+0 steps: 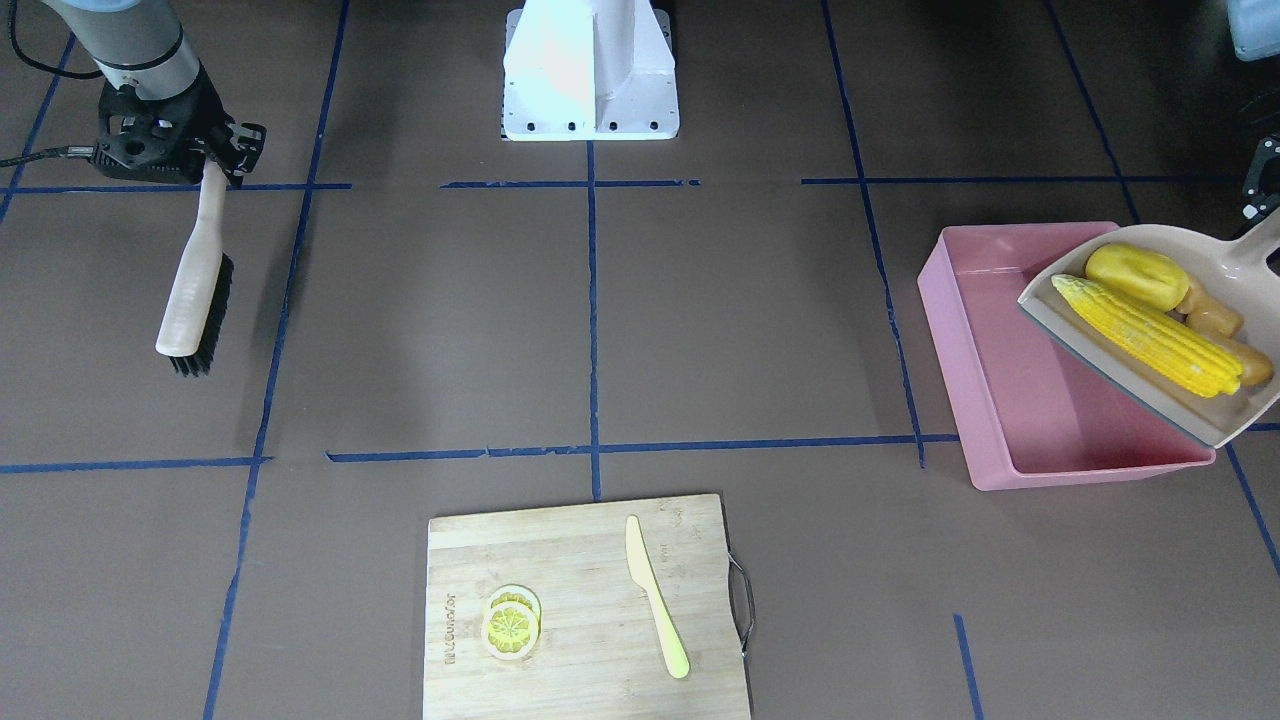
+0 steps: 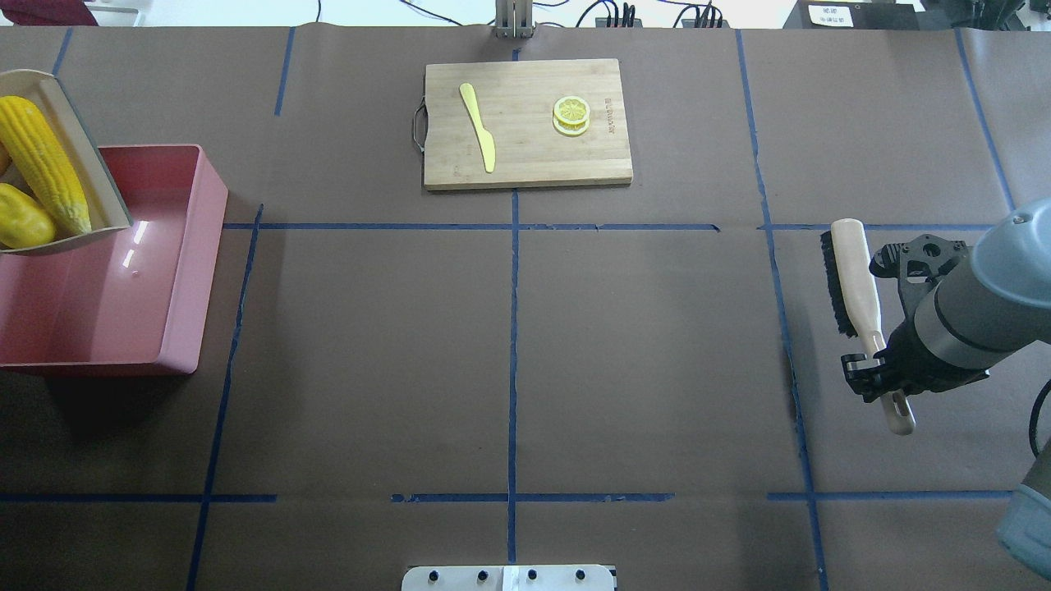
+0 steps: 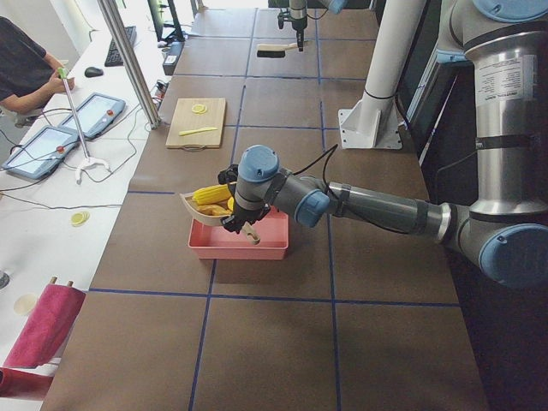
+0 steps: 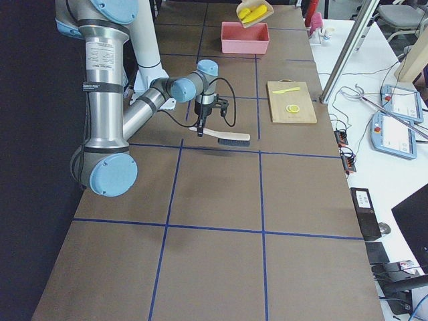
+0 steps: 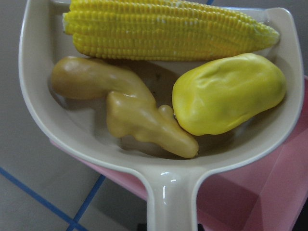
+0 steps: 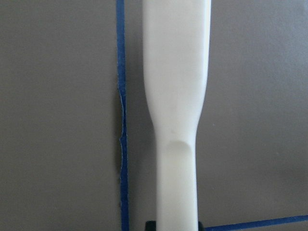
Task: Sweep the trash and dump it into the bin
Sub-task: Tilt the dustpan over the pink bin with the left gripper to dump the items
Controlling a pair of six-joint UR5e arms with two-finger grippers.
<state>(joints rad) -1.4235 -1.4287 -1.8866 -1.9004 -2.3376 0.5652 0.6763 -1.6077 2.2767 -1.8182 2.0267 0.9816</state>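
Note:
My left gripper [image 3: 246,227] is shut on the handle of the beige dustpan [image 1: 1110,375] and holds it tilted above the pink bin [image 1: 1000,400]. The dustpan holds the trash: a yellow corn cob [image 1: 1150,335], a yellow potato-like lump [image 1: 1137,276] and a tan ginger root [image 1: 1215,320]. In the left wrist view the corn [image 5: 168,31], the lump [image 5: 226,94] and the ginger [image 5: 139,115] lie inside the pan. The bin looks empty. My right gripper [image 2: 883,369] is shut on the handle of a brush [image 2: 854,275] at the far side of the table.
A wooden cutting board [image 1: 580,560] near the operators' edge carries a pale yellow knife [image 1: 655,600] and lemon slices [image 1: 511,625]. The robot's white base [image 1: 590,70] stands at the middle of its edge. Blue tape lines cross the brown table.

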